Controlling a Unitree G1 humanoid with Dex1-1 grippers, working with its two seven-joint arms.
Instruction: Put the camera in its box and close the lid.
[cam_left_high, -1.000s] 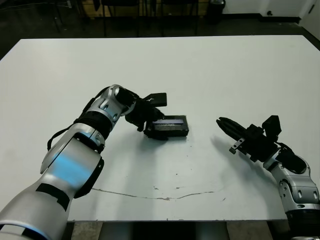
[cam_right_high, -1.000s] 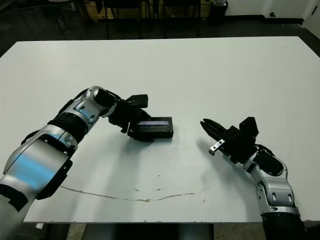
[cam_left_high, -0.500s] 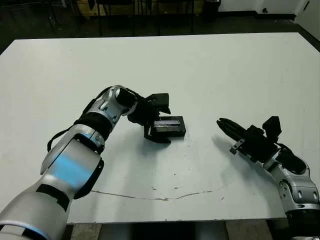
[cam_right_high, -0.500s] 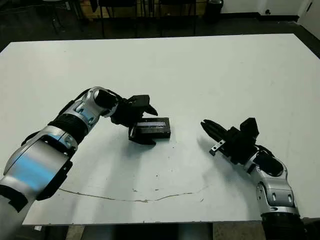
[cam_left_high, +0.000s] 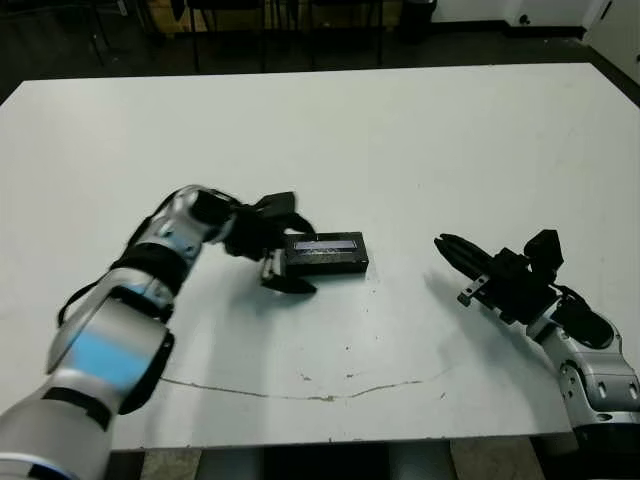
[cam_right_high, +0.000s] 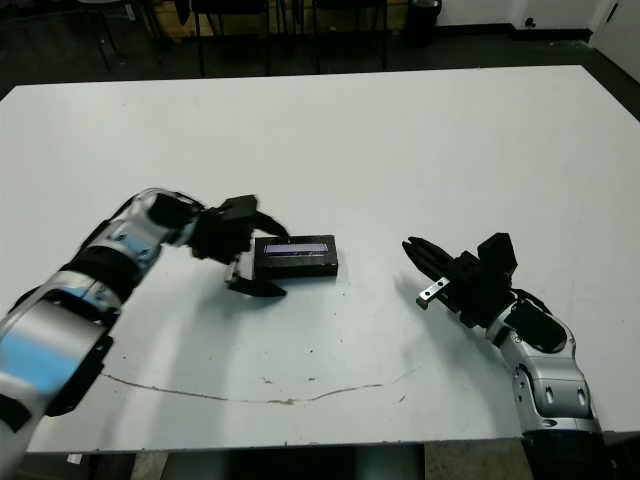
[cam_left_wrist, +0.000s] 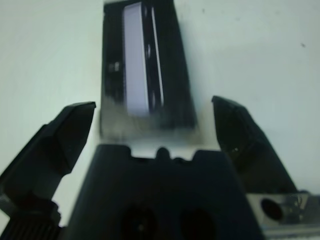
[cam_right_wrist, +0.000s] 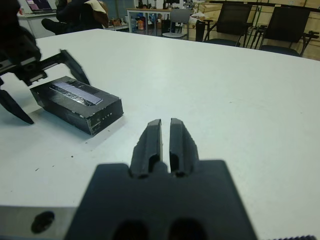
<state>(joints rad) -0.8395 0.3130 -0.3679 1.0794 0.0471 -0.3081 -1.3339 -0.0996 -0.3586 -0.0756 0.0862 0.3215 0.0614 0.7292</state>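
Left gripper (cam_left_high: 279, 248) spread wide, holding nothing, just beside the near end of the closed box (cam_left_high: 324, 254). Long axis running straight away from those fingers. Lid (cam_left_wrist: 141, 75) seated, matte black, pale strip on top. Camera unseen. Right gripper (cam_left_high: 453, 256) pinched together, empty, well apart.

The lid (cam_left_high: 325, 244) covers the box, hiding whatever lies inside.

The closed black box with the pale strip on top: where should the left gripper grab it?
Across the two long sides of the closed black box, coming in from its left short end. The open left gripper already has one finger either side of that end, and the box lies flat on the white table.
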